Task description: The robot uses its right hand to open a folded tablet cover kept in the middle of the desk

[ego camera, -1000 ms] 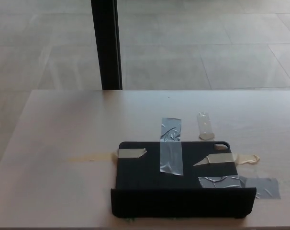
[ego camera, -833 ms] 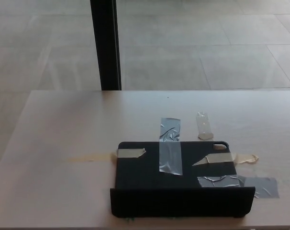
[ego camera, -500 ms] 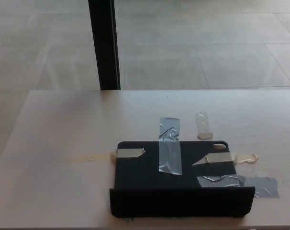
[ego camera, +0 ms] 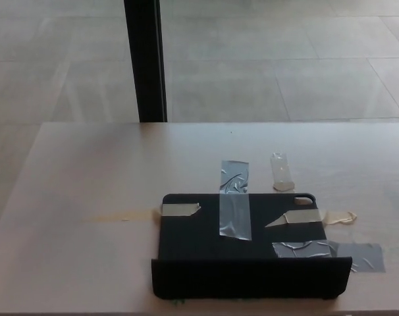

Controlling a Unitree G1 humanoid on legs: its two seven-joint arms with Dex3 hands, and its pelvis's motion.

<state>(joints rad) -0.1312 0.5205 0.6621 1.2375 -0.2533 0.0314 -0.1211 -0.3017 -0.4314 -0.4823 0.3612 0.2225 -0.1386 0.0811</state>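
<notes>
Head view. One black tablet cover (ego camera: 242, 247) is recorded, lying flat toward the near edge of a pale wooden surface (ego camera: 87, 178), roughly at its middle from side to side. A raised black flap (ego camera: 251, 277) is seen standing along the cover's near edge. The cover is fixed to the surface by several strips: a grey tape strip (ego camera: 234, 199) crossing its far edge, a beige tape piece (ego camera: 180, 209) at its far left corner, a beige strip (ego camera: 315, 216) running off its right side, and a crumpled grey tape patch (ego camera: 331, 251) at its near right. A small clear tape scrap (ego camera: 281, 172) is stuck to the surface alone, just beyond the cover. Behind the surface, a tiled floor (ego camera: 285, 59) and a dark upright post (ego camera: 145, 59) are noted.

Neither hand is in view; nothing can be stated about whether they are released, clenched or grasping.

Step in hand, as judged: the approach has begun and the opening is not yet done. The right hand still needs to be brought in from the right and placed at the raised flap.
</notes>
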